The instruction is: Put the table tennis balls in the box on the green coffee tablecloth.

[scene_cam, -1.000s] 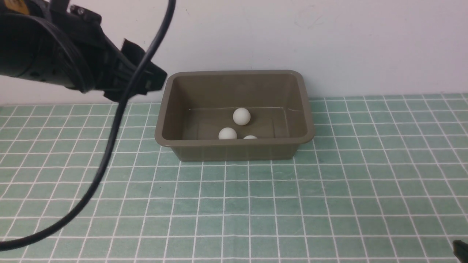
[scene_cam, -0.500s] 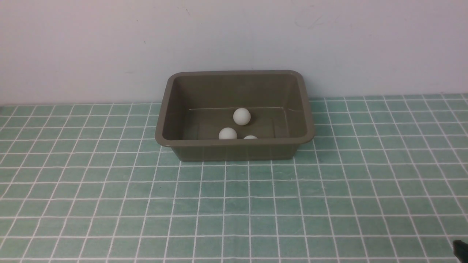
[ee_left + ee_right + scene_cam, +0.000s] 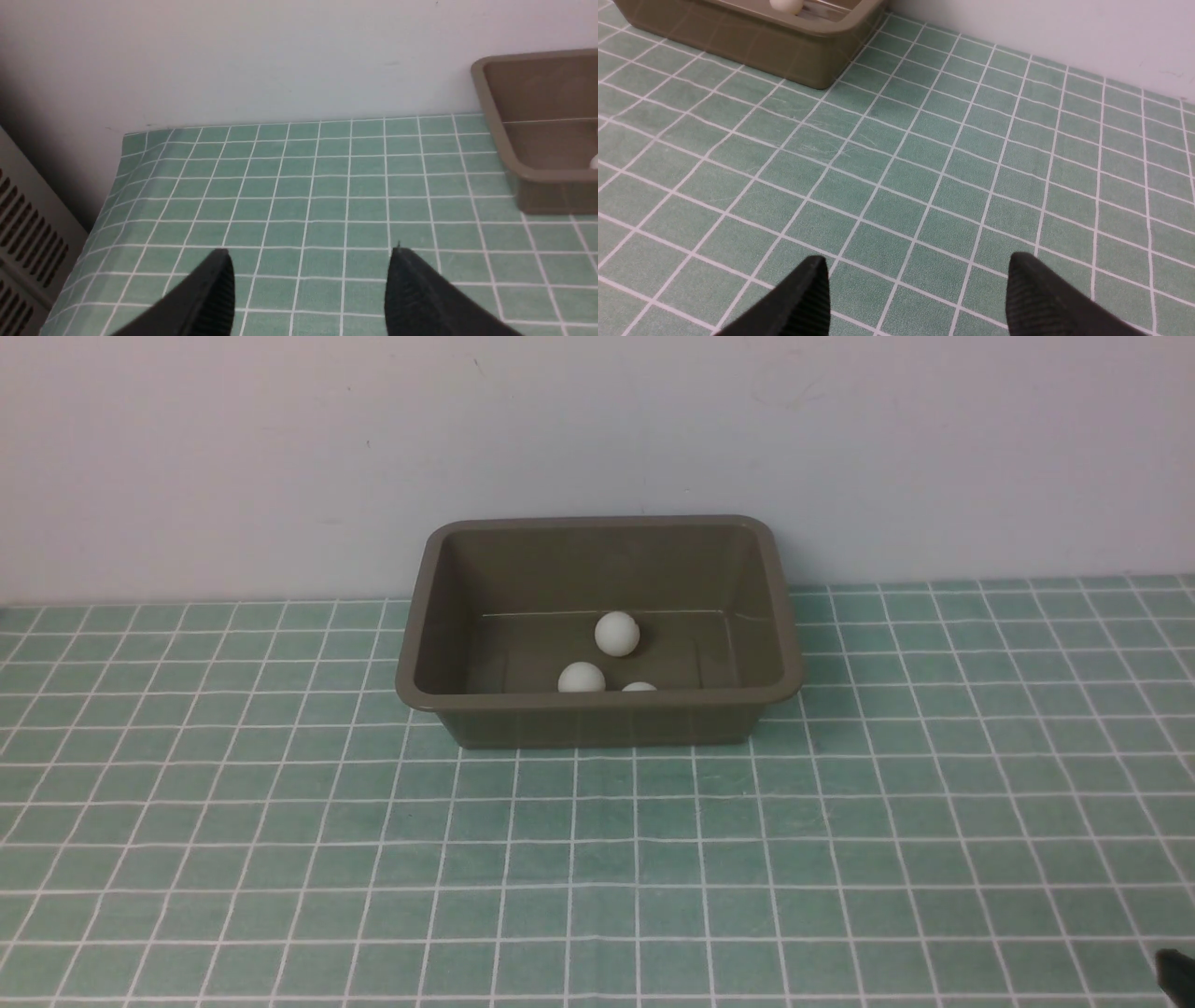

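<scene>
Three table tennis balls (image 3: 617, 633) show inside the box (image 3: 597, 705) on the green coffee tablecloth (image 3: 597, 859); the near wall cuts one off, so a fourth could be hiding. Left gripper (image 3: 310, 275) and right gripper (image 3: 917, 284) fingers spread, empty.

Three table tennis balls (image 3: 617, 634) lie inside the box (image 3: 597, 709) on the green coffee tablecloth (image 3: 597, 859).

It looks like a plain indoor test bench rather than a lived-in room: a table under a teal-green grid tablecloth (image 3: 597, 859) is pushed against a bare white wall (image 3: 280, 448), with a beige louvred panel (image 3: 28, 233) beside the table's edge.
</scene>
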{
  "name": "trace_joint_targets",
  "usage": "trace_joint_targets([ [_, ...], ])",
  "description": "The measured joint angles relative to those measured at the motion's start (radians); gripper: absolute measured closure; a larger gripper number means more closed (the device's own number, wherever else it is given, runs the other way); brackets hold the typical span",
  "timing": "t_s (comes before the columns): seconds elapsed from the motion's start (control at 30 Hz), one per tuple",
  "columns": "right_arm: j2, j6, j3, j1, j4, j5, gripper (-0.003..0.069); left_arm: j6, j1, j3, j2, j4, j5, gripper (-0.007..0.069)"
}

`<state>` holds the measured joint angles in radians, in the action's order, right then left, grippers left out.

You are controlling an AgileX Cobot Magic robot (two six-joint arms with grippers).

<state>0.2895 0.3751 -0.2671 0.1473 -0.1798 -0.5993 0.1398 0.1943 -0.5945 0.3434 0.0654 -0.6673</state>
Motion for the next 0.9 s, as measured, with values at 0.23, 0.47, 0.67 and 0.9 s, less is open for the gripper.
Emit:
trace_joint_targets([
  [0.23, 0.0, 0.0, 0.0, 0.0, 0.0, 0.0, 0.0196, 0.008, 0.001, 0.359, -0.163, -0.034, 0.171, 0.023],
  [0.47, 0.0, 0.0, 0.0, 0.0, 0.0, 0.0, 0.0196, 0.008, -0.015, 0.517, -0.334, -0.038, 0.177, 0.023],
  [0.67, 0.0, 0.0, 0.0, 0.0, 0.0, 0.0, 0.0196, 0.01, -0.04, 0.558, -0.355, -0.036, 0.172, 0.023],
  [0.9, 0.0, 0.0, 0.0, 0.0, -0.002, -0.001, 0.0197, 0.005, -0.041, 0.605, -0.355, -0.036, 0.211, 0.023],
])
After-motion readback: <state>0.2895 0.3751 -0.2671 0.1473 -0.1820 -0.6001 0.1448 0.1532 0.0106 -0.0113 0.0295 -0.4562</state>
